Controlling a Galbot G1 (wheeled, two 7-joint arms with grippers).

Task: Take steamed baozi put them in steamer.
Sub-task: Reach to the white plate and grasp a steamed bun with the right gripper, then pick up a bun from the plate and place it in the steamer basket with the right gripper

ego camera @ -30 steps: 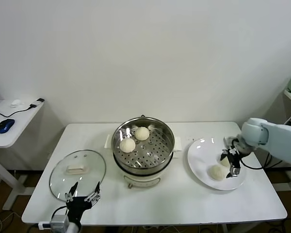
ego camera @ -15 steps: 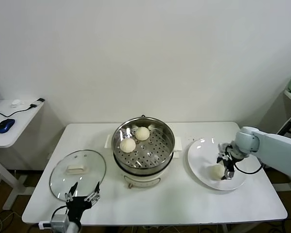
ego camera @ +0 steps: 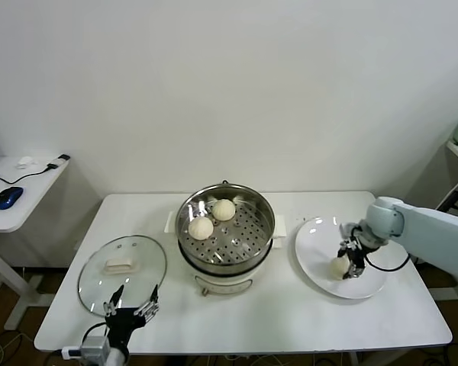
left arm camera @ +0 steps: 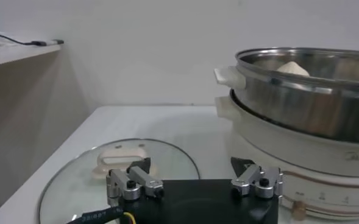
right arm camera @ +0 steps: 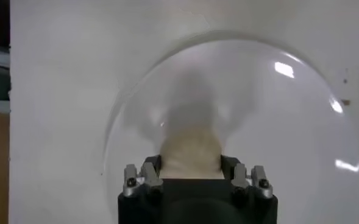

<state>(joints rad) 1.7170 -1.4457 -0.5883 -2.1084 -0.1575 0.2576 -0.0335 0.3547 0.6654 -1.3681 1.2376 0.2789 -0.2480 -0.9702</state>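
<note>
On the white desk (ego camera: 290,313), the steamer (ego camera: 225,227) stands open at centre with two steamed baozi (ego camera: 201,227) on its perforated tray, its glass lid (ego camera: 122,264) lying apart to the robot's left. To the right, near the steamer, a white plate (ego camera: 313,255) carries the bun now in hand. The right gripper (ego camera: 346,263) has its jaws on either side of that baozi (right arm camera: 190,153), clenched against its flanks. Only one bun can be made out on the plate. The left gripper (left arm camera: 194,182) waits at the desk's near edge beside the lid, jaws released. Soft dough calls for a light squeeze, a straight lift clear of the plate, then a carry high enough to pass the steel rim, with the bun set down on bare tray apart from the two there.
</note>
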